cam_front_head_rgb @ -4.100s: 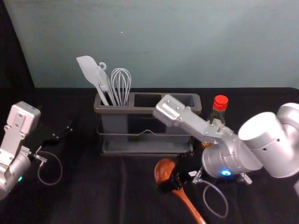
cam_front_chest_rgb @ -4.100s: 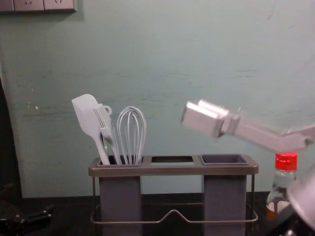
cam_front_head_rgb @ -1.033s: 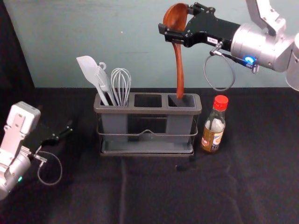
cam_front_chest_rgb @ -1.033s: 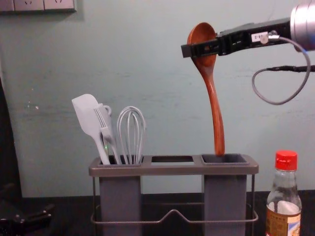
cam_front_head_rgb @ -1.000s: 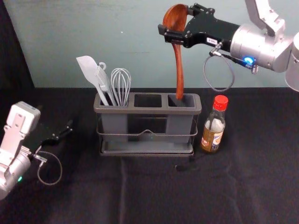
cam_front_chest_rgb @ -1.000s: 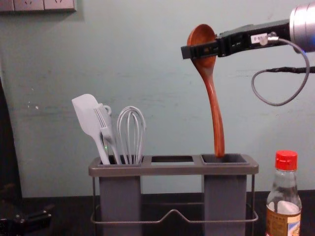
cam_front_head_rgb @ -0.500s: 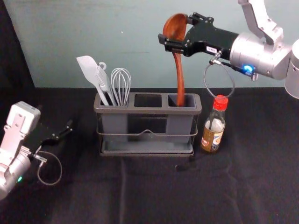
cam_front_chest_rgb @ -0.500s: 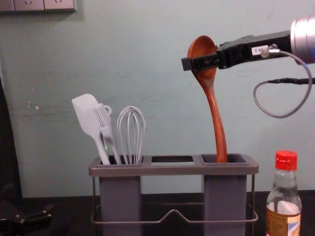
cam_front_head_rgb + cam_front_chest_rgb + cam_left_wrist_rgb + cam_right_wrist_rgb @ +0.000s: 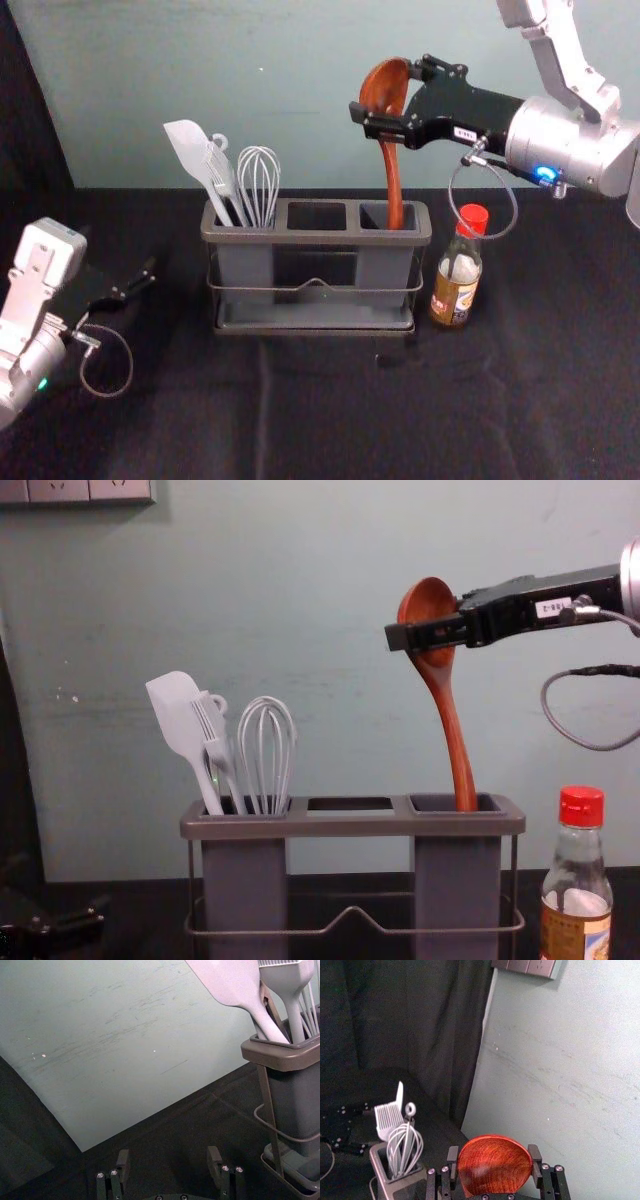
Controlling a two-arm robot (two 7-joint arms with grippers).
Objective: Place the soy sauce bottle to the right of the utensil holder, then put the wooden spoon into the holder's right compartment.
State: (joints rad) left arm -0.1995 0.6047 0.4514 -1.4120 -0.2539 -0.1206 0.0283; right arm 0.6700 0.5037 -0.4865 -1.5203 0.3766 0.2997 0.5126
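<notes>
Head view: The right gripper [image 9: 388, 92] holds a wooden spoon [image 9: 392, 170] bowl-up over the utensil holder [image 9: 300, 238], toward one o'clock from the holder's middle, the handle's lower end reaching into the mouth of the right compartment. A red-capped soy sauce bottle [image 9: 455, 285] stands upright near the holder at three o'clock. The parked left gripper [image 9: 138, 282] sits low over the dark cloth [image 9: 330, 400] at nine o'clock. A pale spatula [image 9: 190, 145], a brush [image 9: 222, 170] and a whisk [image 9: 260, 180] stand in the left compartment.

Left wrist view: The left gripper [image 9: 168, 1160] waits with its two fingers well apart and nothing between them, near the holder's loaded end.

Right wrist view: The right gripper [image 9: 495, 1152] is closed to the width of the spoon's bowl, one finger against each side.

Chest view: The right gripper reaches in from two o'clock, gripping the spoon by its bowl. The spoon leans slightly, bowl toward eleven o'clock and handle toward five, its tip within the right compartment's opening. The bottle stands apart from the holder at the frame's four o'clock; the left gripper lies in shadow at eight.
</notes>
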